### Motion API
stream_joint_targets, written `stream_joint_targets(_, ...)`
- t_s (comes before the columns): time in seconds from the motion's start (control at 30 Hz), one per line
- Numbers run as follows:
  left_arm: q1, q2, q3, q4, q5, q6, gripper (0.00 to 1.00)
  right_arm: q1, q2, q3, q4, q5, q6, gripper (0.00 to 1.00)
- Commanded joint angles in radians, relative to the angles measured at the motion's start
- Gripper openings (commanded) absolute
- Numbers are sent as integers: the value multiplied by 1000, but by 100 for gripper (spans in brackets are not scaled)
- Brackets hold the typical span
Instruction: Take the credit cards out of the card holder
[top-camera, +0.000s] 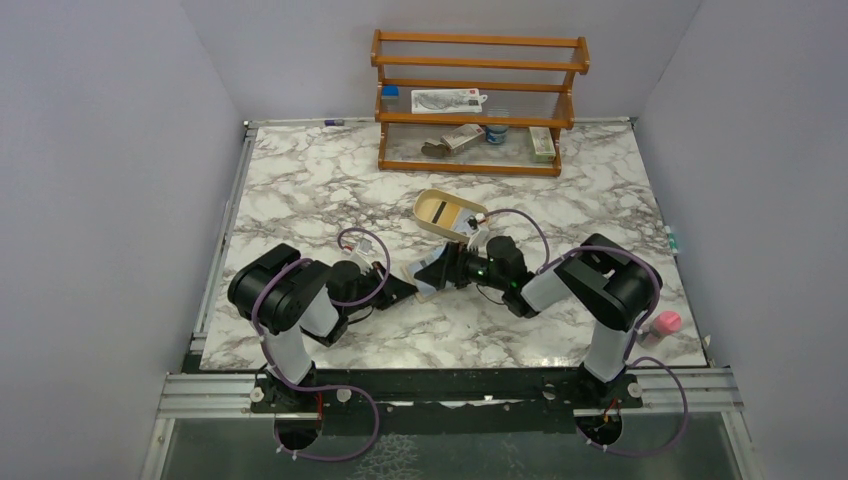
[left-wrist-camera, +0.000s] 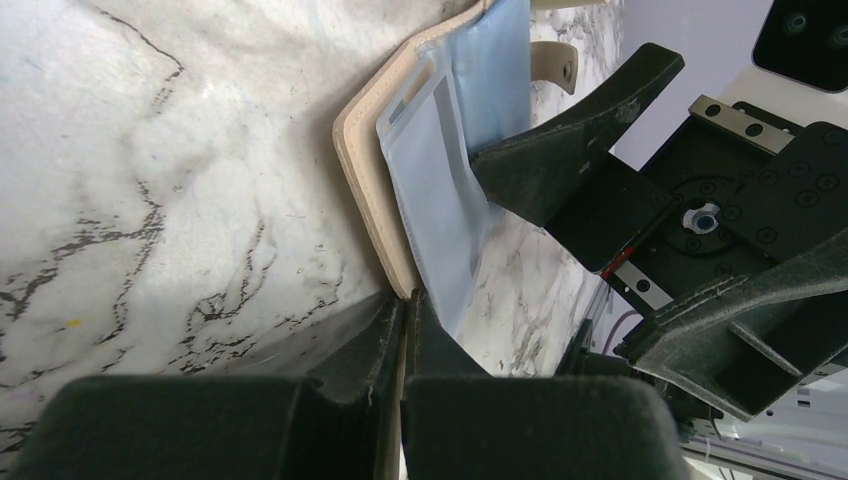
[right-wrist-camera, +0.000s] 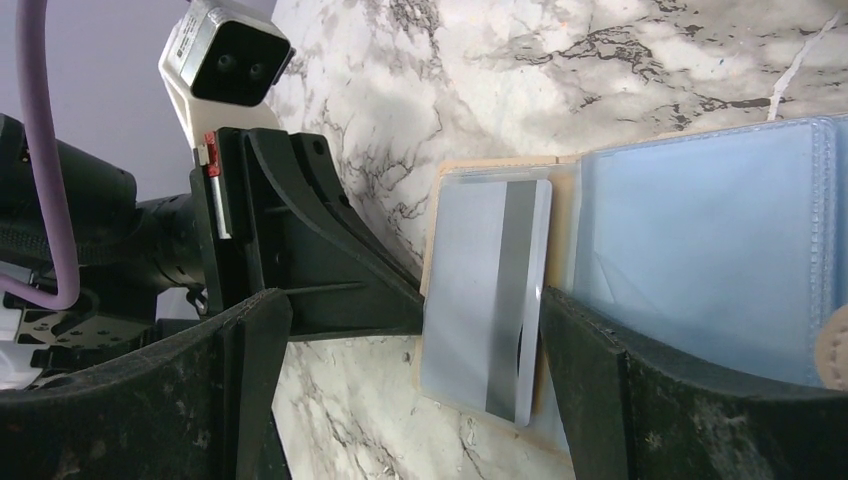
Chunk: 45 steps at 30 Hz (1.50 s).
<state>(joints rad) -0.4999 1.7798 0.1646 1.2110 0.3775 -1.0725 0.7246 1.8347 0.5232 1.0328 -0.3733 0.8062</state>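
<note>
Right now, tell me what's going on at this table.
An open tan card holder is being worked on at the middle of the marble table. The left gripper is shut on the holder's edge, holding it. The right gripper stands open, its jaws either side of a grey card with a dark stripe that sits in the holder. No card is gripped yet.

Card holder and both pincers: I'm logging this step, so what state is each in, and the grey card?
card holder: open, blue panel showing, one edge clamped
grey card: against the card holder, not gripped
left pincer: shut on the card holder's edge
right pincer: open, straddling the grey card
</note>
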Motion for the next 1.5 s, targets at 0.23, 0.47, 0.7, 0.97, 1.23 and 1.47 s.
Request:
stream_joint_targets(0.23, -26, 62, 5, -179, -11, 74, 0, 46, 32, 7, 12, -401, 76, 98)
stream_joint_targets(0.47, -26, 70, 1, -180, -10, 84, 0, 44, 44, 24, 25, -486, 82, 98)
stream_joint_targets(0.7, -26, 72, -4, -180, 6, 93, 0, 21, 50, 31, -25, -495, 37, 98)
stream_joint_targets(0.97, -27, 79, 1, -179, 37, 112, 0, -39, 91, 77, 11, -682, 0, 98)
stream_joint_targets(1.23, -28, 95, 13, -181, 37, 112, 0, -40, 22, 155, -185, -735, -143, 98)
stream_joint_targets(1.47, -28, 112, 30, -180, 41, 109, 0, -39, 69, 151, -57, -778, -62, 98)
